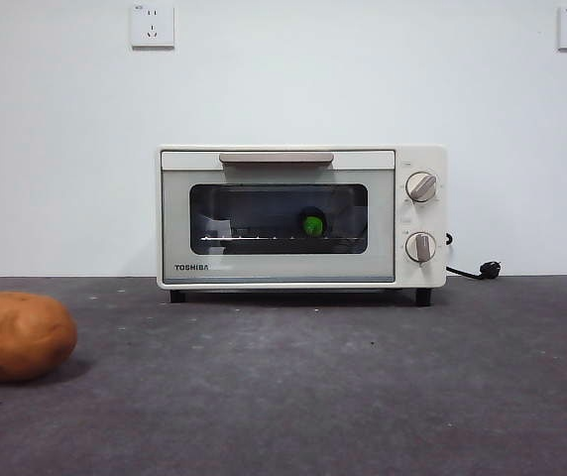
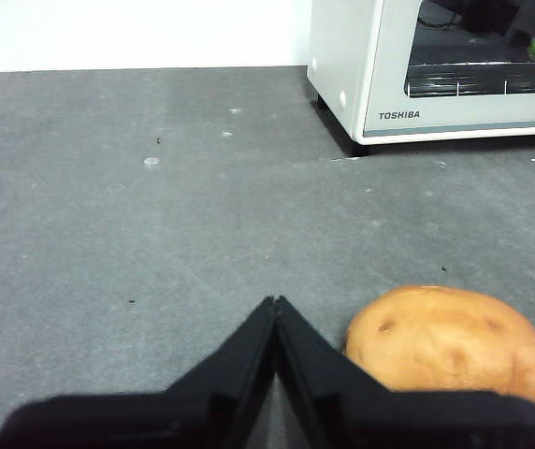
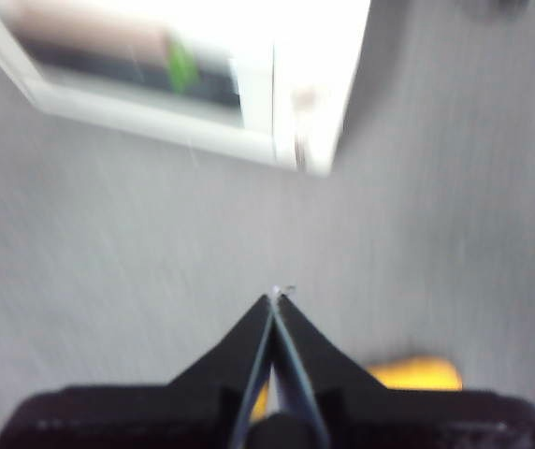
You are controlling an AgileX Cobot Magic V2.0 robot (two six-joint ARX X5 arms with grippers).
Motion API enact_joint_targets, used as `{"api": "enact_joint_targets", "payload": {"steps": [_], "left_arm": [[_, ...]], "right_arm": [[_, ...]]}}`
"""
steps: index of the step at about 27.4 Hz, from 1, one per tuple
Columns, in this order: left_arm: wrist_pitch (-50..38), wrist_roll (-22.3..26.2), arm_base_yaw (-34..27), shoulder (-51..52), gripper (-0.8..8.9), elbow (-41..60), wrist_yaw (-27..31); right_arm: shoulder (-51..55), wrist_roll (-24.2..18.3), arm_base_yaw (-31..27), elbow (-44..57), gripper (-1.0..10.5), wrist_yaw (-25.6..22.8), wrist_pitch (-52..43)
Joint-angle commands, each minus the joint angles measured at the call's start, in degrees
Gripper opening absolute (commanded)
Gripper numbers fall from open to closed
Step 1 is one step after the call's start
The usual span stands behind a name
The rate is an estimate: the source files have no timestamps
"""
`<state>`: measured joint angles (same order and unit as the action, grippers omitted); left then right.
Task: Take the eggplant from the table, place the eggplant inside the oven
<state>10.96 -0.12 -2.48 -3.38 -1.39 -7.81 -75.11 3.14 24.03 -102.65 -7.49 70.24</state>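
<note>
1. Eggplant is mostly hidden: through the dark glass of the oven only its bright green cap shows, sitting on the wire rack inside, right of the window's middle. The purple body cannot be made out against the dark interior.
2. The oven door is closed, its beige bar handle lying across the top and two round knobs stacked on the right panel.
3. The right wrist view is badly blurred; the oven there is a pale smear with a green fleck behind the glass, and a yellow-orange patch beside the claw cannot be identified.
4. The potato is cut off at the left edge of the front view; it is round, orange-brown, with a dimpled skin.
5. The table is dark grey, matte and lightly speckled. The oven's casing is smooth cream-white, on short black feet.
6. A black plug and cord lie on the table by the oven's right side.
7. The left gripper is clenched, tips meeting, holding nothing, above the table just beside the potato.
8. The right gripper is likewise pinched together and empty, over bare table in front of the oven.
</note>
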Motion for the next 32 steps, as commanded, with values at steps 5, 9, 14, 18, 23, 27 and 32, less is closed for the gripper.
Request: {"api": "enact_joint_targets", "payload": {"steps": [5, 9, 14, 18, 23, 27, 32], "left_arm": [[-0.7, -0.6, -0.2, 0.0, -0.03, 0.5, -0.1], [-0.7, -0.6, -0.2, 0.0, -0.04, 0.5, -0.1], [-0.7, -0.6, -0.2, 0.0, -0.04, 0.5, -0.1], [-0.7, -0.6, -0.2, 0.0, -0.03, 0.5, 0.0], [-0.7, -0.6, -0.2, 0.0, -0.03, 0.5, 0.0], [-0.7, -0.6, -0.2, 0.0, -0.03, 0.5, -0.1], [-0.7, -0.6, -0.2, 0.0, -0.03, 0.5, -0.1]], "right_arm": [[16.4, -0.6, -11.3, 0.1, 0.0, 0.3, -2.7], [23.8, -2.7, -19.8, 0.3, 0.0, 0.0, -3.0], [31.1, -7.0, -25.2, 0.4, 0.0, 0.2, -3.0], [34.9, -7.3, -27.8, 0.8, 0.0, 5.4, -2.9], [40.6, -7.3, -28.3, 6.0, 0.0, 10.8, -4.5], [46.9, -7.2, -28.3, 16.1, 0.0, 14.3, -11.4], [55.3, -7.2, -28.1, 33.0, 0.0, 16.1, -22.7]]}}
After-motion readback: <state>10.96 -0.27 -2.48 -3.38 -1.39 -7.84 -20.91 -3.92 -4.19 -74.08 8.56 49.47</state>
